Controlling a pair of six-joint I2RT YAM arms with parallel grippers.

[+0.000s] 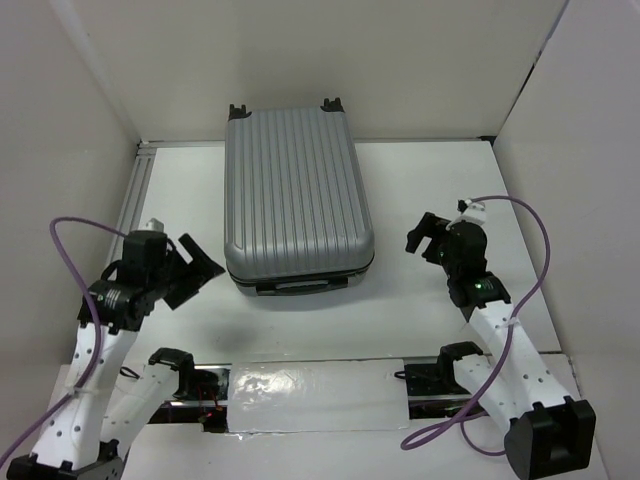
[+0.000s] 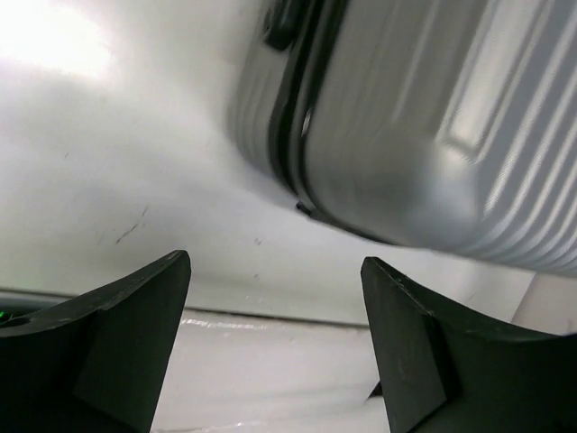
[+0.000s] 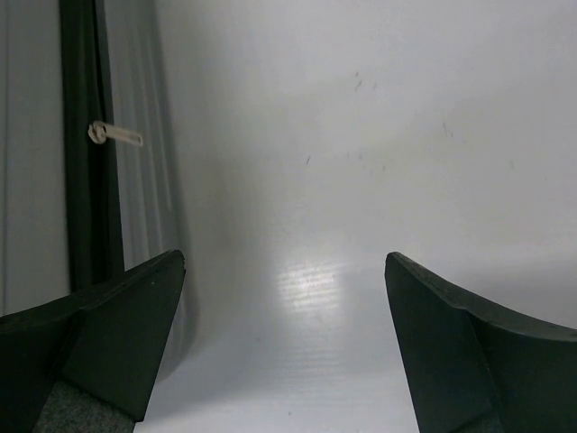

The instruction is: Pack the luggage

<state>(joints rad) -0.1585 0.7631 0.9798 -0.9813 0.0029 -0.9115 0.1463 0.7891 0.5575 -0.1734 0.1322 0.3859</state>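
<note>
The luggage point(image 1: 296, 195), a silver-grey ribbed hard-shell suitcase, lies flat and closed in the middle of the white table, with small black wheels at its far end. My left gripper point(image 1: 205, 262) hovers just left of its near-left corner, open and empty. In the left wrist view that gripper point(image 2: 275, 271) looks past bare table to the luggage point(image 2: 424, 135) corner and its black seam. My right gripper point(image 1: 425, 238) stands open and empty to the right of the suitcase. In the right wrist view it point(image 3: 284, 271) faces bare table, with the luggage point(image 3: 36, 153) side and a white zipper pull point(image 3: 115, 135) at left.
White walls close in the table at the back and on both sides. An aluminium rail point(image 1: 135, 190) runs along the left edge. A shiny tape strip point(image 1: 315, 398) lies between the arm bases at the near edge. Purple cables point(image 1: 545, 250) loop off both arms.
</note>
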